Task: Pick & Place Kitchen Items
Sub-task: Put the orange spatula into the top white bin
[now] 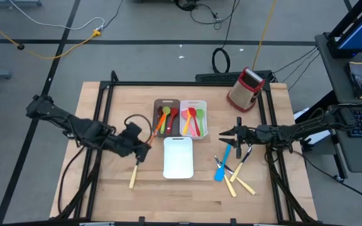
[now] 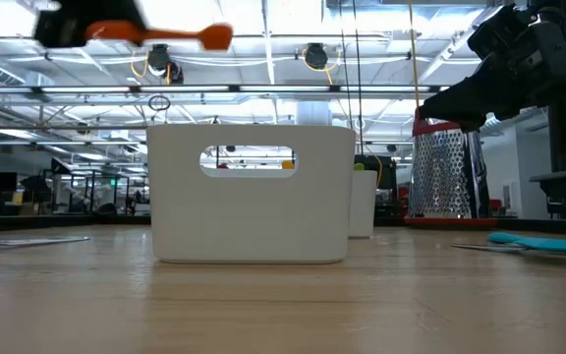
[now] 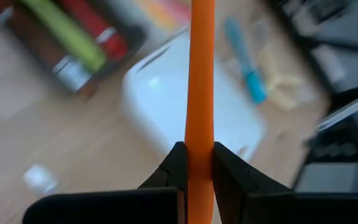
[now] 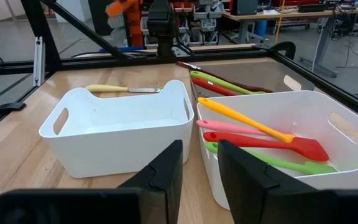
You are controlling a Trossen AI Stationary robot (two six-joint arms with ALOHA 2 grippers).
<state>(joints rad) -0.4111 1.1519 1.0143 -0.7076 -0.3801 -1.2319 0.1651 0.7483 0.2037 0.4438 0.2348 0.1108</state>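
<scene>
The left hand [image 1: 144, 150] hung above the bench [image 1: 112, 188], left of its middle, with its fingers [image 3: 176, 171] pinched on the handle of an orange spatula [image 3: 201, 81]. In the low view the spatula [image 2: 180, 35] was carried level, well clear of the wood. Just beside this hand, toward the middle of the bench, stood an empty white tub [image 1: 178, 157]. A cream-handled knife [image 1: 133, 177] lay on the wood nearer the front edge, below the left hand.

The right hand [image 1: 224, 133] hovered right of centre, its fingers [image 4: 166, 168] spread a little and holding nothing. It faced a second white tub [image 1: 193, 119] that held red, pink, yellow and green spoons and spatulas [image 4: 263, 140]. Touching that tub's side stood a dark brown tray [image 1: 166, 116] with more red, green and dark brown utensils [image 1: 164, 119].

Toward the front right of the bench lay a blue spatula [image 1: 222, 167] among several cream-handled knives [image 1: 239, 182]. A red and metal grater [image 1: 246, 89] stood upright near the far right corner.
</scene>
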